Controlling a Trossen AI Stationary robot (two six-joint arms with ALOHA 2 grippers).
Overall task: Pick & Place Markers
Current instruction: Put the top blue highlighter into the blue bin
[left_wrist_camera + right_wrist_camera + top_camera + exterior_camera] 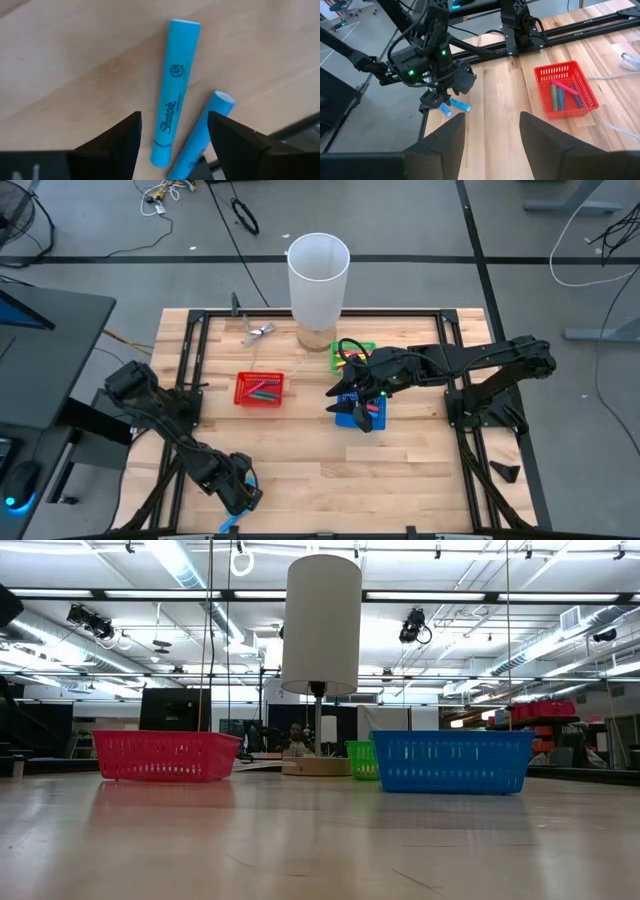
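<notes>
Two light blue markers lie flat on the wood by the table's near edge, also showing in the right wrist view. My left gripper hovers open right over them, one finger on each side of their nearer ends, touching neither. Several markers lie in the red basket; others show in the green basket. My right gripper is open and holds nothing, above the blue basket.
A tall white cylinder stands on a round wooden base at the table's far edge, between the red and green baskets. A black metal frame runs around the tabletop. Bare wood lies between the baskets and the near edge.
</notes>
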